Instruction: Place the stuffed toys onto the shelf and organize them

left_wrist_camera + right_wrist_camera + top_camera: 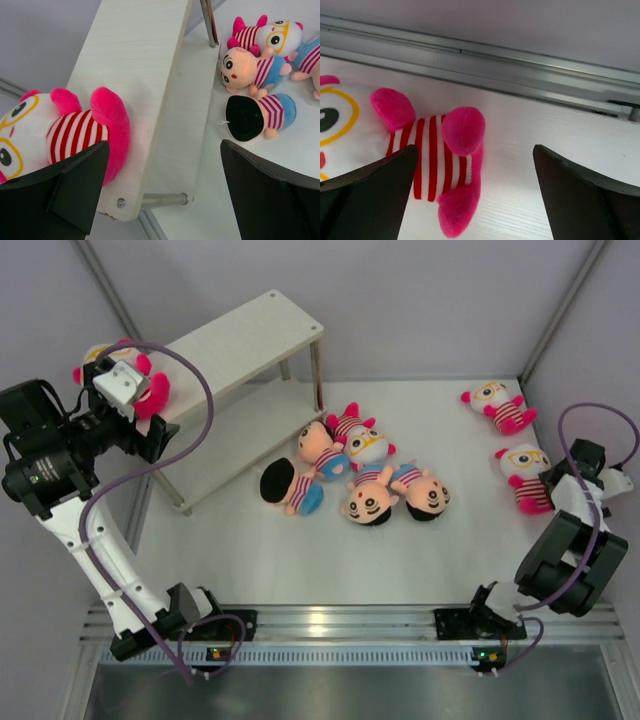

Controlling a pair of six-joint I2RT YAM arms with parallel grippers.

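Observation:
A white-headed, pink-limbed stuffed toy [75, 132] lies on the left end of the shelf's top board [140, 60]. My left gripper [164, 150] hangs open over that end, its left finger beside the toy and nothing held. In the top view this toy [152, 390] is half hidden by the left gripper [148, 412]. Several stuffed toys are heaped mid-table, among them a pink one [362, 443] and a black-haired one [290, 485]. My right gripper [475, 150] is open just above another pink striped toy [430, 155], whose body reaches in past the left finger.
A third pink toy [497, 405] lies at the far right. The shelf's lower board [240, 430] holds nothing. An aluminium frame rail [520, 75] runs close beyond the right gripper. Thin metal shelf legs [210, 25] stand near the heap.

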